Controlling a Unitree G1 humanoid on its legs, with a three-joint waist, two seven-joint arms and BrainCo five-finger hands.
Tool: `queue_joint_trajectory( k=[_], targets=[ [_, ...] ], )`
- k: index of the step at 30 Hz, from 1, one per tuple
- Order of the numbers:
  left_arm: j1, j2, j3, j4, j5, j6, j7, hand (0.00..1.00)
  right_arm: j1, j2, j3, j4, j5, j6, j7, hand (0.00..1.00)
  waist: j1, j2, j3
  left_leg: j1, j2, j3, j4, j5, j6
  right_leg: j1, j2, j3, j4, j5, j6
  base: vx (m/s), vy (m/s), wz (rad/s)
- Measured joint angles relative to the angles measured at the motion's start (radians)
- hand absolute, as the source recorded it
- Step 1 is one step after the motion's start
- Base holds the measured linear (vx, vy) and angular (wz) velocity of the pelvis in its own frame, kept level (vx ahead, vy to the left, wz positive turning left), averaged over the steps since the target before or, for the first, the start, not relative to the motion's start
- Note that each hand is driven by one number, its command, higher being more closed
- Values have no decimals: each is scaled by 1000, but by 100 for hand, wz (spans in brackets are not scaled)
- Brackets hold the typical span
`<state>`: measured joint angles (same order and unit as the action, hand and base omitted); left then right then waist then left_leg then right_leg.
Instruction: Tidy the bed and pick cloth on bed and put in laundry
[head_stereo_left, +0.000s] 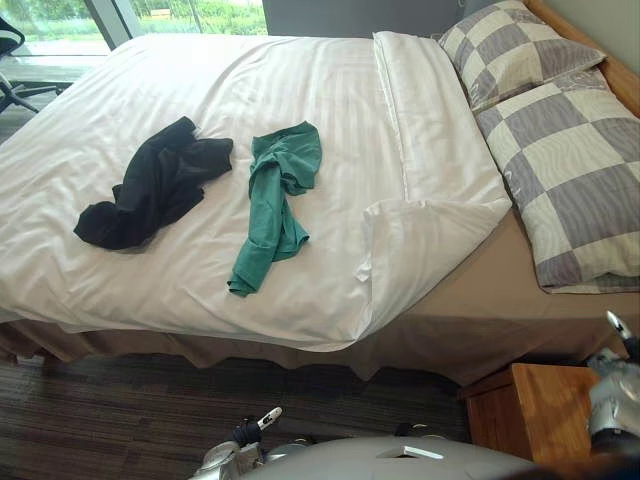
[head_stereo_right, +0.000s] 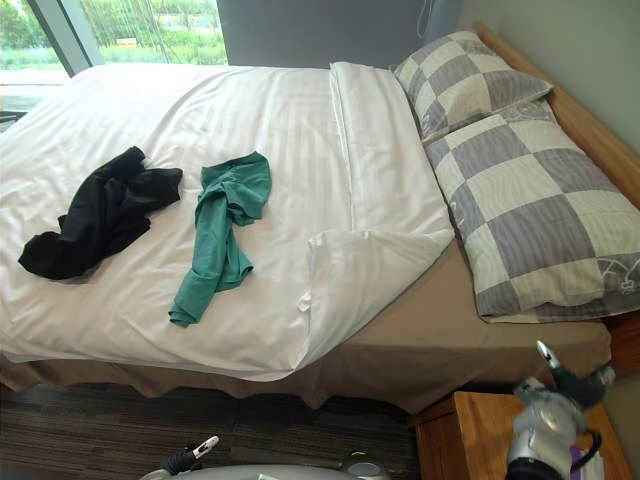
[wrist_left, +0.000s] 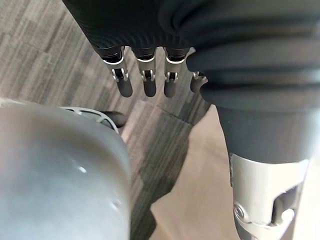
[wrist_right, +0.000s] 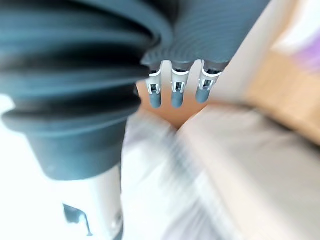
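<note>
The left hand (wrist_left: 145, 80) and right hand (wrist_right: 177, 92) hang beside the bed's (head_stereo_left: 480, 310) near edge, fingers straight and empty. The green cloth (head_stereo_left: 277, 195) and black cloth (head_stereo_left: 155, 185) lie apart mid-bed. A deep grab would probably pinch the duvet (head_stereo_left: 300, 90) and drag it.

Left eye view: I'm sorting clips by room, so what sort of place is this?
Most likely a bedroom, perhaps a hotel room: a bed with a white duvet, checked pillows at its head, and a wooden nightstand beside it.
</note>
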<state>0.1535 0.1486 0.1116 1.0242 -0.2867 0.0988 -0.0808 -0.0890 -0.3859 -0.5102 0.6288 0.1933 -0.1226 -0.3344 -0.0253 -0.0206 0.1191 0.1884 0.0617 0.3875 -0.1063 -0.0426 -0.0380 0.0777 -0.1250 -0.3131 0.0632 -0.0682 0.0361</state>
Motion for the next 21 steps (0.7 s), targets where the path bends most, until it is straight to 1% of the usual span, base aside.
queue_joint_trajectory(
  k=[4,7,8,11,12,13,15,16,17,18,19,20,21],
  targets=[
    [1,16,-35,-2,-1,0,1,0,-110,-39,136,-37,-96,1,47,0,8,-1,1,-10,-2,-9,0,6,-4,-2,2,-8,-8,3,-2,14,-10,6],
    [2,17,-36,-13,-8,6,3,0,-230,-81,233,-44,-129,18,102,0,17,-5,3,-24,-8,-14,1,28,-18,0,-3,-30,-14,6,-5,14,-18,21],
    [5,17,-36,-23,-8,8,4,0,-284,-100,272,-43,-140,19,123,0,19,-6,4,-30,-9,-15,1,40,-26,0,-5,-36,-14,7,-7,-9,-24,24],
    [15,18,-41,-30,-8,10,4,0,-397,-126,357,-19,-172,18,169,0,27,-10,6,-32,-10,-25,1,65,-35,11,-9,-54,-15,8,-9,-23,-41,28],
    [18,19,-41,-38,-8,15,2,0,-437,-138,392,-4,-178,18,198,0,35,-13,8,-33,-8,-41,1,75,-39,21,-9,-60,-15,9,-10,-38,-39,39],
    [20,19,-41,-42,-8,15,1,0,-444,-140,397,-3,-178,18,203,0,37,-13,8,-33,-8,-42,1,76,-40,22,-9,-61,-15,9,-10,-52,-26,34],
    [34,19,-42,-66,-8,12,-1,0,-503,-140,447,6,-178,19,242,0,48,-17,10,-45,-7,-47,1,90,-36,22,-9,-71,-17,13,-16,-84,-12,20],
    [35,20,-43,-69,-8,10,-2,0,-520,-140,459,9,-180,19,251,0,48,-17,12,-55,-8,-50,0,94,-34,18,-10,-77,-17,15,-18,-140,-2,27],
    [35,21,-44,-77,-8,1,-3,0,-570,-140,482,23,-182,19,260,0,48,-15,31,-68,-8,-59,0,97,-30,12,-9,-85,-17,17,-20,-166,17,24],
    [30,21,-58,-93,-8,-5,-6,0,-623,-144,499,25,-188,24,264,0,54,-2,57,-92,9,-69,0,93,-24,-12,-6,-85,-13,27,-29,-176,30,18],
    [25,24,-65,-103,-8,-8,-9,0,-653,-149,507,26,-191,25,264,0,54,3,71,-108,12,-70,1,90,-16,-30,-2,-83,-12,34,-31,-242,74,5],
    [4,26,-72,-116,-10,-18,-22,0,-712,-161,526,36,-197,28,265,0,64,9,105,-147,15,-72,1,102,7,-72,2,-80,-10,49,-37,-253,90,6],
    [-21,24,-73,-131,-25,-25,-31,0,-765,-184,546,50,-198,29,270,0,74,17,142,-181,16,-72,1,113,8,-106,3,-80,-10,63,-46,-208,78,9]
  ],
)
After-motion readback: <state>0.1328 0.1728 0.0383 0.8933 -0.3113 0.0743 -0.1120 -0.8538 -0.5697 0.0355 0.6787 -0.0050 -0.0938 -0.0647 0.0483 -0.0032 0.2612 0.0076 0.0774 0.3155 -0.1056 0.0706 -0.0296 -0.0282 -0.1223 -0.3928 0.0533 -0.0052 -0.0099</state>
